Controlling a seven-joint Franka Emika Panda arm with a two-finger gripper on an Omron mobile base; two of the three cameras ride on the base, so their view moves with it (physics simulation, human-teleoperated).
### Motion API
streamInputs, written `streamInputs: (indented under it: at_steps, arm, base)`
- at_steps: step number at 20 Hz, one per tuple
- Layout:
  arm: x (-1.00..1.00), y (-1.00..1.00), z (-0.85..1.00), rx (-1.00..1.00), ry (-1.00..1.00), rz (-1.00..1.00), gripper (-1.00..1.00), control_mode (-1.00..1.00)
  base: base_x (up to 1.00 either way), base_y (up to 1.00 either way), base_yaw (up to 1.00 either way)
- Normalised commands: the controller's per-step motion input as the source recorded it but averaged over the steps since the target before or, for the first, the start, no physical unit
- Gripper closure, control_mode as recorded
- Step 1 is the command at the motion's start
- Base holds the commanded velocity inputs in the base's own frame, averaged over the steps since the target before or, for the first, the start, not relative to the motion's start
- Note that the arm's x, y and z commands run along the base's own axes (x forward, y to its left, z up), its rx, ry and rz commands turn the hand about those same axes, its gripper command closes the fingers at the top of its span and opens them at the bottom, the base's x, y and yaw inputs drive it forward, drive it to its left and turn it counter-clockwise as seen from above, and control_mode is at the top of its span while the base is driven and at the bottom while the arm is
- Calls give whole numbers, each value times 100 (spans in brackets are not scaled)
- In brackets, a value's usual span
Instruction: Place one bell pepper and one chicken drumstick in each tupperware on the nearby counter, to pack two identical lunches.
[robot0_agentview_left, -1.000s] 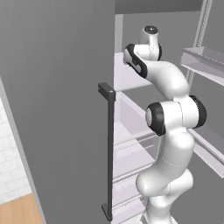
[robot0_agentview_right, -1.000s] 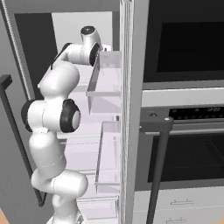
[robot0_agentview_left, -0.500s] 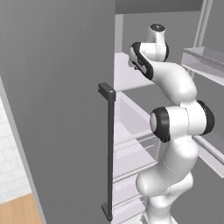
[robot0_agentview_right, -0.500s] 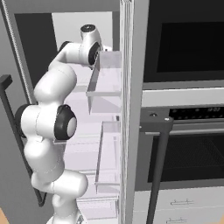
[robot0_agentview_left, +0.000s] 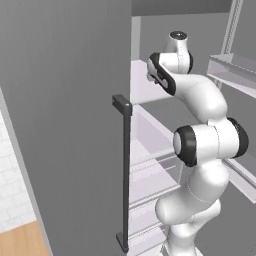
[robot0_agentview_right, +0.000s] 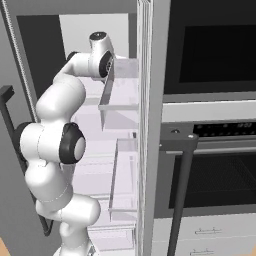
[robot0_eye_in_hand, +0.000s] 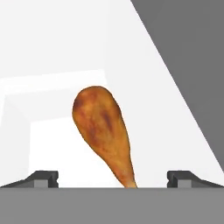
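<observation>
Fridge interior (robot0_agentview_left: 150, 85): arm reaches in high, end effector (robot0_eye_in_hand: 113, 177) wide open straddling chicken drumstick (robot0_eye_in_hand: 104, 131).

Chicken drumstick (robot0_eye_in_hand: 105, 133) thin bone end cut off behind bottom band

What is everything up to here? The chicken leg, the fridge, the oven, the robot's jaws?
chicken drumstick: lying on a white fridge shelf, thin bone end towards the camera, between the fingertips, not gripped.
gripper: jaws wide open.
fridge door: swung open.
oven door: closed.
</observation>
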Motion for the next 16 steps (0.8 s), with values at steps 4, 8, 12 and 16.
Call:
streamInputs:
  at_steps: [4, 8, 12, 16]
  arm:
    - [45, 0, -46, -2, 0, 0, -100, -100]
    - [31, 14, -55, -3, 1, 0, 100, -100]
    - [12, 40, -70, -7, 0, 0, 100, -100]
    - [14, 29, -79, -5, 0, 1, 100, -100]
  base:
    - [0, 0, 0]
    - [0, 0, 0]
    - [0, 0, 0]
    - [0, 0, 0]
